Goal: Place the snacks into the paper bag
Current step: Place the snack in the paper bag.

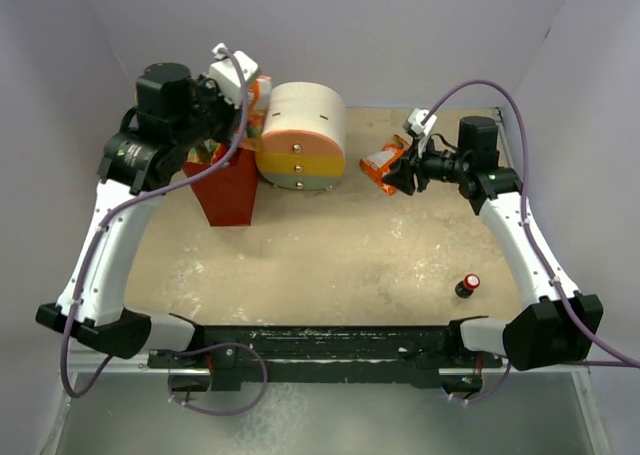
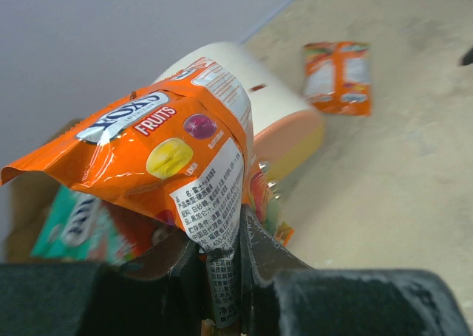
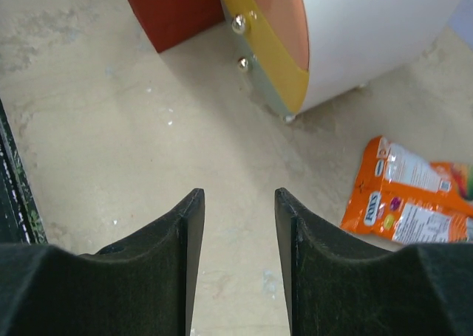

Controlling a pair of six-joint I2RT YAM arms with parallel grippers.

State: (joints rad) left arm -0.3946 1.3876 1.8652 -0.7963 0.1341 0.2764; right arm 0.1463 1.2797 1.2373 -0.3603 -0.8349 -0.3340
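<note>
The left gripper (image 2: 223, 247) is clamped narrow on the bottom seam of an orange fruit-sweet packet, the held packet (image 2: 162, 151), which stands up and fans out above the fingers. In the overhead view it hangs over the paper bag (image 1: 228, 190), which stands at about ten o'clock on the table (image 1: 330, 255), touching or just beside the drawer unit (image 1: 302, 135) at its three o'clock. A teal packet (image 2: 70, 225) and other wrappers show below the held one, apparently already in the bag. The main risk here is the release: the grip is on a thin strip of seam and the packet's bulk leans toward eleven o'clock in the left wrist view, so if the jaws part while it is off the mouth's centre, it could catch the rim or a handle and slide down outside, or lodge between bag and drawer unit. A push downward could also buckle or tip the light bag. The right gripper (image 3: 238, 203) stands moderately wide with nothing between its fingers, well above bare table, and the loose packet (image 3: 410, 203) lies at about three o'clock of them, not between them. Closing from here would probably pinch air. The small bottle (image 1: 467, 285), at four o'clock on the table, sits close to the right arm and could be knocked by a wide swing.
</note>
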